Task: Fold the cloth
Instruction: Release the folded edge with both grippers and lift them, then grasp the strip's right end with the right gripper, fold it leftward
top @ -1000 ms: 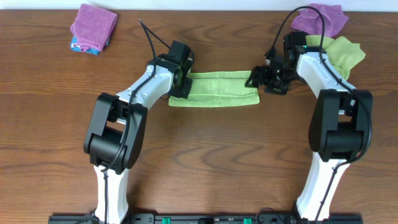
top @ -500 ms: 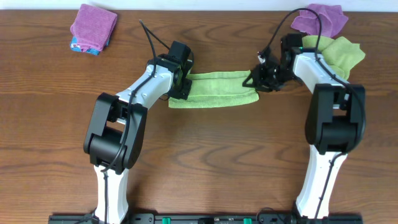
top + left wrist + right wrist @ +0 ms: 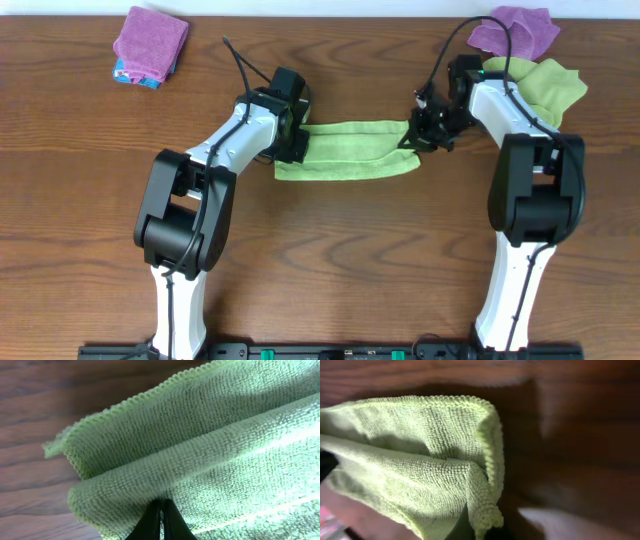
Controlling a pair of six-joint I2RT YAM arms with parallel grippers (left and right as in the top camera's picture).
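The cloth [image 3: 348, 150] stretches as a long folded strip across the middle of the table [image 3: 330, 260], with hemmed edges layered at both short ends. The left gripper [image 3: 298, 146] is pressed together on its left end, and the right gripper [image 3: 412, 136] pinches the bunched right corner. Bare wood lies open in front of the strip, while a second green cloth [image 3: 555, 85] and a purple cloth [image 3: 515, 30] crowd the far right.

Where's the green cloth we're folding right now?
Overhead, the cloth lies as a folded strip at the middle of the table, between the arms: left pincer shut on its left end, right pincer shut on its right end.
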